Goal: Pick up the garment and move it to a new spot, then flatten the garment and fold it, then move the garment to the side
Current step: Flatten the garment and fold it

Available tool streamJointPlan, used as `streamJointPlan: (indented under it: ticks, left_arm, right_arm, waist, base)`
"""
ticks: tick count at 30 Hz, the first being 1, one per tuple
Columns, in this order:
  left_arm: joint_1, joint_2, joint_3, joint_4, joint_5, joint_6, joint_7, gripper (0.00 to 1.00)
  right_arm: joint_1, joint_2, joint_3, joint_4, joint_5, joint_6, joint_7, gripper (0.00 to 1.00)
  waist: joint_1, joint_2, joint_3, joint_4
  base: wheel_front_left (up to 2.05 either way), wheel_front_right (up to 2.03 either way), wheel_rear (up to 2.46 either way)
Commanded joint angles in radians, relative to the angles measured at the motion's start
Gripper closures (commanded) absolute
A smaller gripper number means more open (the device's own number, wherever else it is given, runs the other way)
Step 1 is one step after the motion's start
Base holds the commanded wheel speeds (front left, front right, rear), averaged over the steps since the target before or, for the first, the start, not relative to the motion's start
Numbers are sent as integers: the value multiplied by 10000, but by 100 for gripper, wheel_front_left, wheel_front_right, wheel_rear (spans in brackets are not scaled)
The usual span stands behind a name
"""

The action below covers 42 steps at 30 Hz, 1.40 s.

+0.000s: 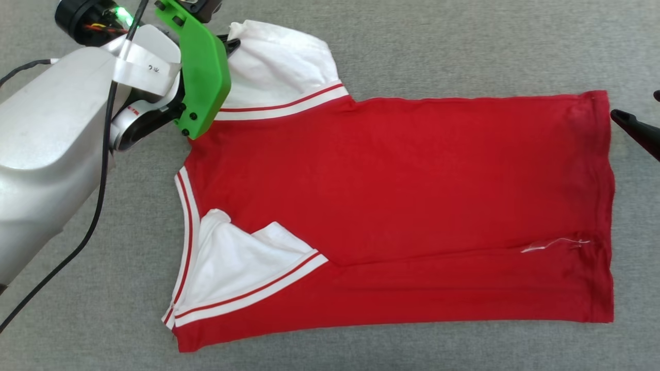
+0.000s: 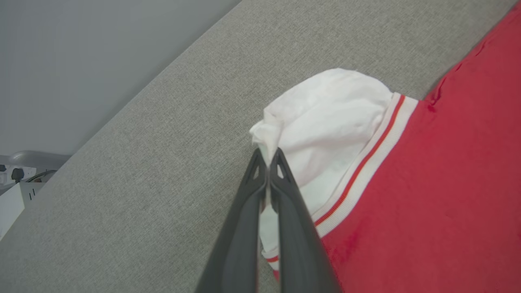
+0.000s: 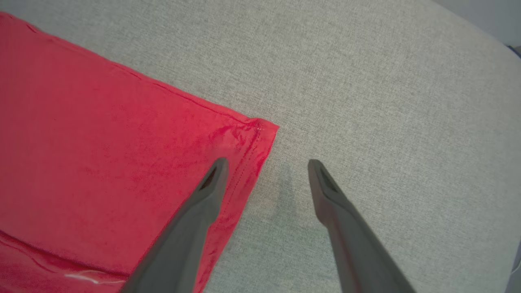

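Grey cloth covered the bench (image 1: 438, 46) where, at far left, the left tool (image 2: 268, 156) stood pinched tight on one white sleeve (image 2: 325, 122) of the garment (image 1: 402, 196). The red jersey lay spread flat across the middle, hem to the right. At the hem's far corner the right tool (image 3: 267, 162) hovered with fingers apart, one over the cloth, the other over bare bench, gripping nothing.

We find the left tool (image 1: 233, 46) mostly hidden behind its green bracket (image 1: 203, 72), which also covers part of the jersey (image 1: 402, 196). The head view's edge cuts off the right tool (image 1: 635, 105). Small objects (image 2: 16, 179) beyond the worktop (image 2: 142, 162) are too tiny to identify.
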<state>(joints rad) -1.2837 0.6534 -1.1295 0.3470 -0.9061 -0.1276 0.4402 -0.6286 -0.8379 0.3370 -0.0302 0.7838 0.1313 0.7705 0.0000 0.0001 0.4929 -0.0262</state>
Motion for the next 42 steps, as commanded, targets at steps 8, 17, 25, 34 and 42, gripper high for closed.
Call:
streamJointPlan:
  ticks: [8, 17, 25, 34, 42]
  left_arm:
    - [-457, -228, -54, -200, 247, -30, -316, 100]
    - [-520, -274, -194, -132, 315, -30, -596, 100]
    - [-153, -43, -424, 57, 408, -30, -1119, 100]
    - [1104, 358, -747, -338, 576, 191, -2003, 100]
    - [2668, 937, -1026, -1413, 527, 695, -2453, 100]
  right_arm:
    - [-1271, 684, 965, 1920, -332, -6, 669, 0]
    - [-1016, 1026, 2556, 3060, -94, -6, 578, 100]
    - [-1273, 939, 2750, 3201, 8, -6, -1163, 100]
    - [-593, 966, 2658, 3229, -195, -6, -3674, 100]
    - [863, 727, 2306, 2825, -294, -6, -4783, 100]
  waist:
    - [0, -1, 597, 492]
    - [0, -1, 704, 558]
    - [0, -1, -1, 376]
    - [0, -1, -1276, 429]
    - [0, -1, -2227, 547]
  base:
    - [0, 0, 0]
    - [0, 0, 0]
    - [0, 0, 0]
    - [0, 0, 0]
    - [0, 0, 0]
